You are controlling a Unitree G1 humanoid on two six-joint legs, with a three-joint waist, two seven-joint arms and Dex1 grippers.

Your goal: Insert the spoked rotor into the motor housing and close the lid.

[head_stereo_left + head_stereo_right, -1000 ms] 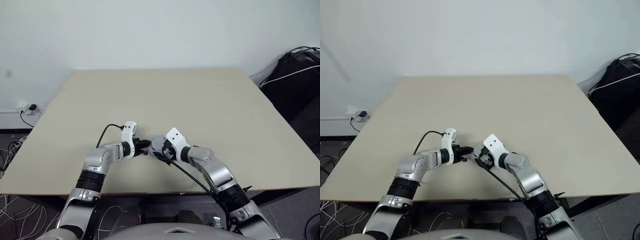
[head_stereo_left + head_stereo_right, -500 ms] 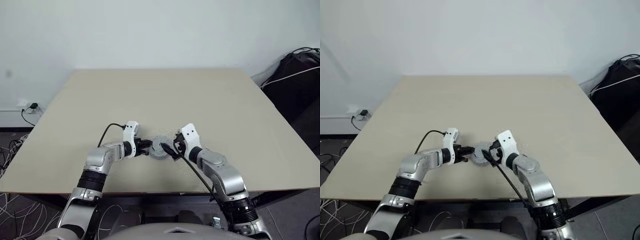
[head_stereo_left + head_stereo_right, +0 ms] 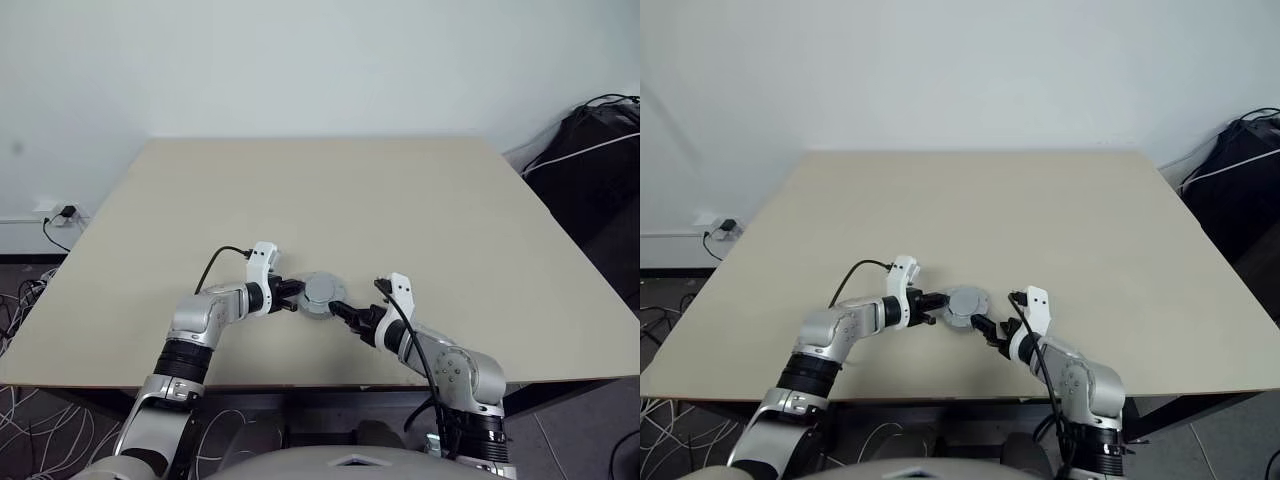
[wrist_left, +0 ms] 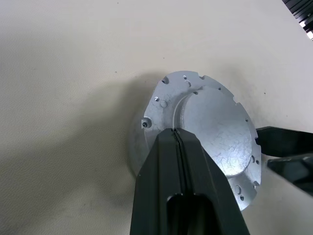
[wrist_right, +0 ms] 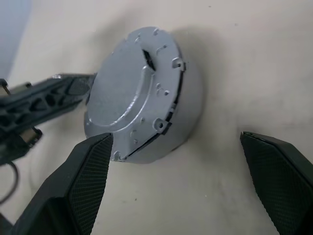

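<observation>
Two grippers flank lid at table near edge | left gripper shut, tips against lid rim, holding nothing | right gripper wide open, empty, just right of lid, nearer for next press

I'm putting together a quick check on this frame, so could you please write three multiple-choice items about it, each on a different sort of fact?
1. Where does the lid lie?
A. on the table between the two grippers
B. at the table's far edge
C. on the floor

2. What colour is the lid's upward face?
A. copper
B. light grey
C. black

3. How do the grippers stand?
A. both open
B. left gripper shut, right gripper open
C. left open, right shut

Answers: 1 A, the disc sits on the table between both sets of fingers. 2 B, both wrist views show plain grey metal. 3 B, the left fingers meet while the right ones stand wide apart.
</observation>
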